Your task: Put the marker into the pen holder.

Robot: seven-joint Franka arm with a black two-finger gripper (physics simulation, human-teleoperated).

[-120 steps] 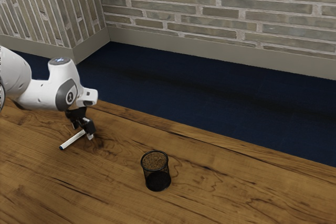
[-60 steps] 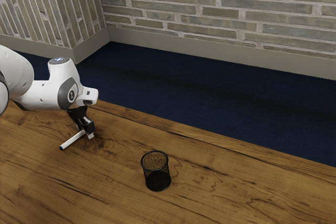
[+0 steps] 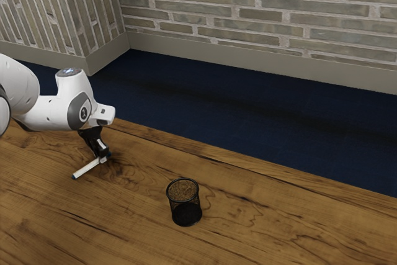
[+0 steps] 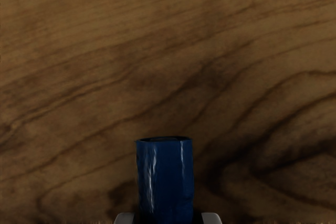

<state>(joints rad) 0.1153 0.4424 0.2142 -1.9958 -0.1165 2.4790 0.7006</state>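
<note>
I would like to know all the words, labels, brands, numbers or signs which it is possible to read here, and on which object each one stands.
No text can be read.
Joint cover of the arm: a small mark, too small to read.
Marker: no lettering visible on its blue end.
Pen holder: none visible.

The marker (image 4: pixel 165 182) showed its blue end, glossy and round-sided, with pale streaks of light running along it and a dark rim at its tip. It jutted out from between the grey-tipped fingers (image 4: pixel 125 218) of the pincer (image 3: pixel 103 157), which held it from both sides. Behind it spread the counter (image 4: pixel 157 51), brown wood with dark, curving grain.
</note>
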